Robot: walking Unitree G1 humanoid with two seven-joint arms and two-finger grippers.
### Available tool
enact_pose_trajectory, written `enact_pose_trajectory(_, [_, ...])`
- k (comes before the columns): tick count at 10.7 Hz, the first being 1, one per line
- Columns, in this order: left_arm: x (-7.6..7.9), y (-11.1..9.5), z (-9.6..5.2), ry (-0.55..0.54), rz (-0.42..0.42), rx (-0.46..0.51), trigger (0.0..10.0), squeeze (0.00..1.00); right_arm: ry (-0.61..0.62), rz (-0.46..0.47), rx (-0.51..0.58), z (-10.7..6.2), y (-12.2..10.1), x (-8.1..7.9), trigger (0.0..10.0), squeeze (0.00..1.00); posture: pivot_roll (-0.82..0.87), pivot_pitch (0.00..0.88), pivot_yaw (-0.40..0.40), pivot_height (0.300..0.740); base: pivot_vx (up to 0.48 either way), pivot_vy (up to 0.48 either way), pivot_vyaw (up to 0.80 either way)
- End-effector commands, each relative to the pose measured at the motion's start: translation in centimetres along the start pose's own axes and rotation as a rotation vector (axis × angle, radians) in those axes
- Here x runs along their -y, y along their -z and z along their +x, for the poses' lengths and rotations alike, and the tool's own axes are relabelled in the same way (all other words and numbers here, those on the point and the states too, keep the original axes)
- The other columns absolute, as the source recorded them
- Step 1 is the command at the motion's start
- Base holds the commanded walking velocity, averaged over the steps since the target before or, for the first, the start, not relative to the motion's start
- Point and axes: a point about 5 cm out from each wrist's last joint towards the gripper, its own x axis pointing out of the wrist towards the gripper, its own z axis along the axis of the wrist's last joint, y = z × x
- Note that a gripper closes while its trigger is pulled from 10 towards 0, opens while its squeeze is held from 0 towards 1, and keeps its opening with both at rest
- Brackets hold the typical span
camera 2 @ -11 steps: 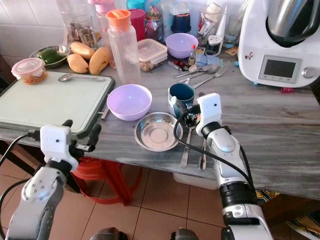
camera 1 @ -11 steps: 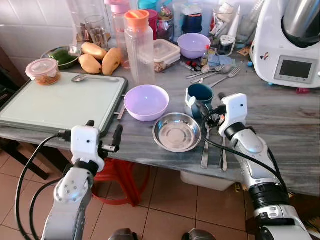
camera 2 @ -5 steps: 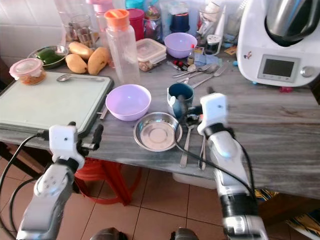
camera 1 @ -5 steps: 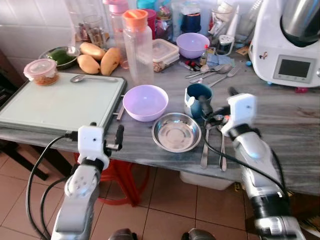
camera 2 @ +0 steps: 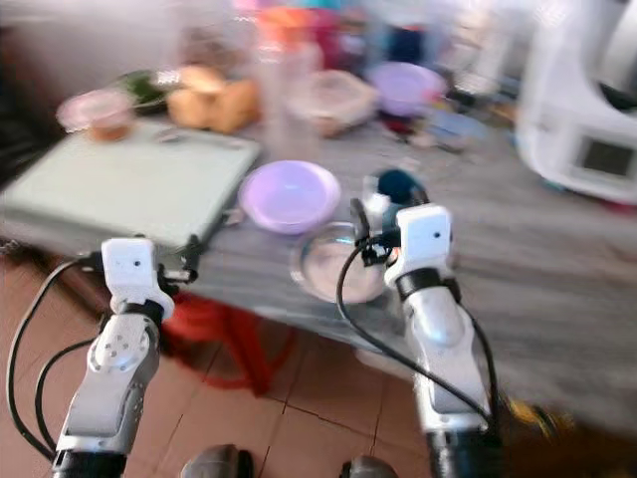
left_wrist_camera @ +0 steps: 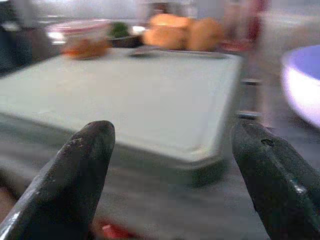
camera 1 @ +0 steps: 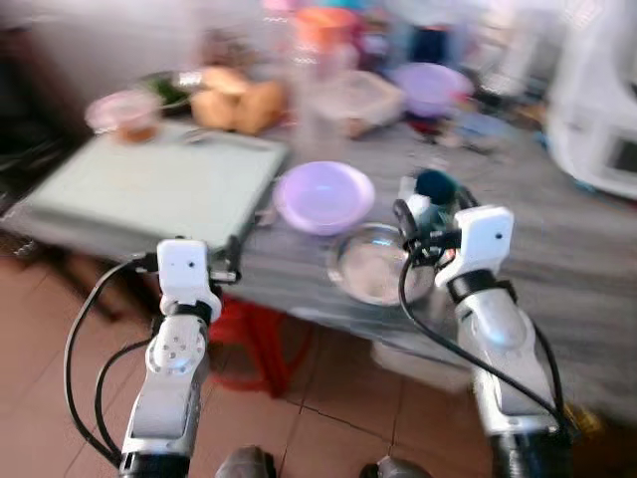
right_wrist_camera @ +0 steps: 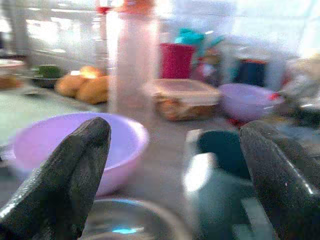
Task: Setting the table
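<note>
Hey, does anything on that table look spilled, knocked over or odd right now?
Nothing stands out. The purple bowl, steel bowl and teal mug sit upright on the table; the views are blurred, so fine detail can't be judged.

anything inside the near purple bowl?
The round lilac plastic bowl beside the pale green tray looks empty in the blurred head views. The right wrist view shows bare inner wall; its floor is hidden behind the rim.

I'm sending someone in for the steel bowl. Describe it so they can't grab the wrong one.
Start at the big pale green tray on the grey table. Just past its corner sits a lilac bowl, and the steel bowl is right next to that, at the table's near edge by a dark teal mug. It is the only shiny metal bowl at that edge, and shallower.
</note>
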Motion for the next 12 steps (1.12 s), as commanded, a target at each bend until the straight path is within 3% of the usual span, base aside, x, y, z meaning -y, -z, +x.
enact_pose_trajectory(1, [0.0,0.0,0.2,-0.018,0.021,0.006,10.0,0.00,-0.022,0.017,-0.001,-0.1,-0.2,-0.7,10.0,0.00,-0.04,0.000,0.021,0.740,0.000,0.000,0.80])
enact_pose_trajectory(6, [-1.1,0.5,0.7,-0.102,0.044,0.002,10.0,0.00,-0.057,0.035,-0.025,-0.1,-0.2,-1.3,10.0,0.00,-0.01,0.000,-0.002,0.740,0.000,0.000,0.80])
enact_pose_trajectory(10, [-0.7,0.6,1.0,-0.092,0.048,0.006,10.0,0.00,-0.090,0.058,-0.035,-0.1,0.1,-1.7,10.0,0.00,-0.02,0.000,0.007,0.740,0.000,0.340,0.80])
enact_pose_trajectory(12, [-0.6,0.7,1.1,-0.087,0.050,0.012,10.0,0.00,-0.098,0.061,-0.039,-0.1,0.2,-1.7,10.0,0.00,-0.02,0.000,0.008,0.740,0.000,0.000,0.80])
